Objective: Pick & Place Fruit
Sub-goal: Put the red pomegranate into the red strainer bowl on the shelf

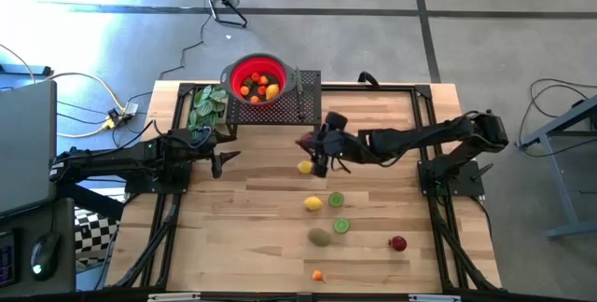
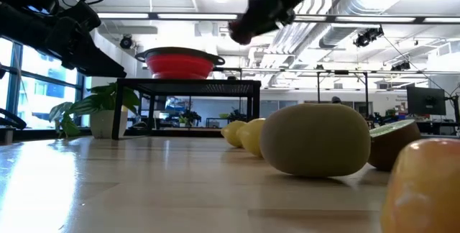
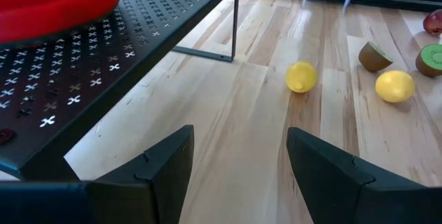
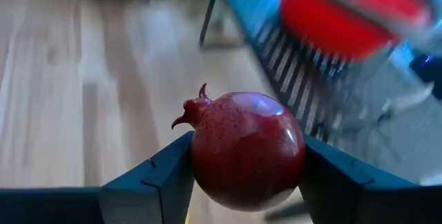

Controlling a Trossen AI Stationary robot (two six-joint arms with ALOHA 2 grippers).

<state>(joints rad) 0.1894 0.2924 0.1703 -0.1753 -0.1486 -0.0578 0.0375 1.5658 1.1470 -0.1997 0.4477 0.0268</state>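
One dark red toy pomegranate (image 4: 245, 148) sits clamped between your right gripper's (image 4: 245, 182) two fingers, lifted above the wooden table (image 1: 252, 227) near its middle. What matters next is where the red round collapsible bowl (image 1: 258, 80) lies from it: a little to the left and further back, raised on the black perforated metal stand (image 1: 303, 97), so you'll likely need to carry up and over the rim. Your left gripper (image 3: 238, 175) waits at the left with fingers spread and nothing between them, pointed toward a yellow toy lemon (image 3: 302, 77) on the table.
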